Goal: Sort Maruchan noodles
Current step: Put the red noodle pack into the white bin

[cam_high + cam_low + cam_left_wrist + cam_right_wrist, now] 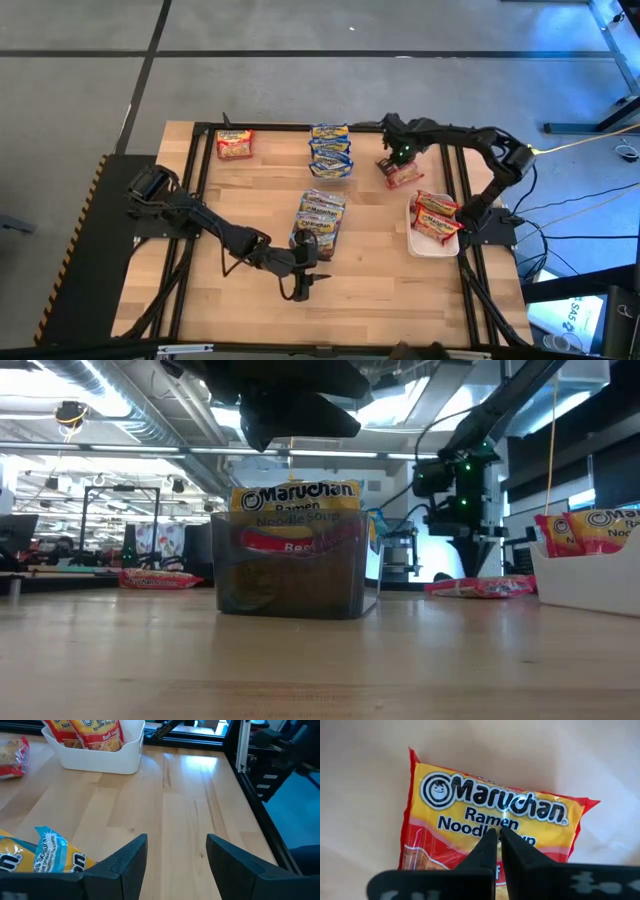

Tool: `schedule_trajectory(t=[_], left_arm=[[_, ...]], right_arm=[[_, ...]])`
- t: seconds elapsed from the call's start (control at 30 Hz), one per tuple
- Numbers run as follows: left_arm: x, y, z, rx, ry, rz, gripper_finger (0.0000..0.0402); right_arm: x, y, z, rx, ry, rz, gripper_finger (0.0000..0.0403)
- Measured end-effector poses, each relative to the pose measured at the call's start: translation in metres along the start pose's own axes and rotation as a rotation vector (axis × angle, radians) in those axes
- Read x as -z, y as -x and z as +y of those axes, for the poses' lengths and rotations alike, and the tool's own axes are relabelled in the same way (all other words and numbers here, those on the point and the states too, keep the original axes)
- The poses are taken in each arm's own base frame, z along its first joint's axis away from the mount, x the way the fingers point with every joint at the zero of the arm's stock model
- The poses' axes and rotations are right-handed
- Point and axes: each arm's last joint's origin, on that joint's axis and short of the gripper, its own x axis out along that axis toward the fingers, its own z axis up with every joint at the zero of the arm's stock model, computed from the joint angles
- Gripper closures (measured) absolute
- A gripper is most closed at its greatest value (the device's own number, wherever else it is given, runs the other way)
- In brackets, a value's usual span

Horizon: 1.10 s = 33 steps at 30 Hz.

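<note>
A red-edged Maruchan packet (235, 144) is being seen lying alone at the upper left of the wooden table (380, 270) in the high view; just below centre, the left gripper (303, 288) is being held over bare wood with its fingers (127, 862) spread apart and nothing between them, beside the clear tub (292, 572) in which yellow packets (319, 218) are being kept; a stack of blue-trimmed packets (330, 150) is being shown at upper centre; to the right of it, the right gripper (393, 158) is being held above the table, its fingers pressed together with a red beef packet clamped between them; at the right edge, more red packets (437, 216) are being held upright in a white bin (432, 246).
</note>
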Motion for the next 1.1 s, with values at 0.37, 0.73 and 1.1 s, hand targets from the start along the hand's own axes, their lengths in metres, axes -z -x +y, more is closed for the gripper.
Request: schedule_trajectory(t=[0.37,0.73,1.1], left_arm=[[0.002,0.001,-0.004,0.038,-0.002,0.013,0.0205],[0.009,0.011,-0.026,0.094,0.059,0.034,0.0205],[0.022,0.029,-0.058,0.09,0.178,0.019,0.0205]], right_arm=[[0.027,0.004,0.081,-0.069,0.197,0.005,0.0397],[0.086,0.012,0.161,-0.122,0.38,0.013,0.0397],[0.164,0.025,0.223,-0.248,0.497,-0.018,0.0397]])
